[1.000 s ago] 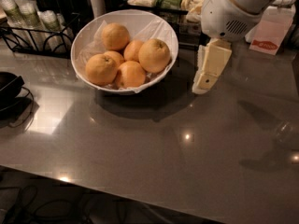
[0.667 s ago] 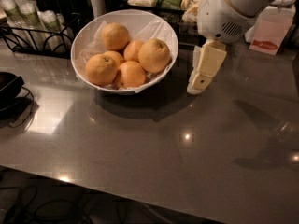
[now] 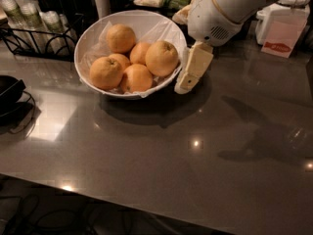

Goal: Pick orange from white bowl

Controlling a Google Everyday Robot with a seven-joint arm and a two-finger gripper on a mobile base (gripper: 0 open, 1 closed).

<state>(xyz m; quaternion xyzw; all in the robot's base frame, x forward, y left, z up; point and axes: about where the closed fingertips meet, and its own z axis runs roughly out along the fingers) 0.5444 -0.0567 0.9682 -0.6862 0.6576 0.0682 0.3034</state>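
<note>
The white bowl (image 3: 90, 33), lined with crinkled paper, stands on the grey counter at the back left. It holds several oranges. The orange (image 3: 161, 58) is the largest, pale, with a dark stem dot, and lies at the bowl's right side. My gripper (image 3: 186, 83) hangs from the white arm (image 3: 230, 6), pointing down and left. It sits just outside the bowl's right rim, beside the orange and slightly lower than it. It holds nothing that I can see.
A black wire rack (image 3: 34, 40) with cups stands at the back left. A black object (image 3: 7, 92) lies at the left edge. A white box with a red label (image 3: 281, 31) stands at the back right. A white cup (image 3: 101, 1) is behind the bowl.
My gripper has moved left along the counter, from well right of the bowl to right beside its right rim. The bowl and oranges have not moved.
</note>
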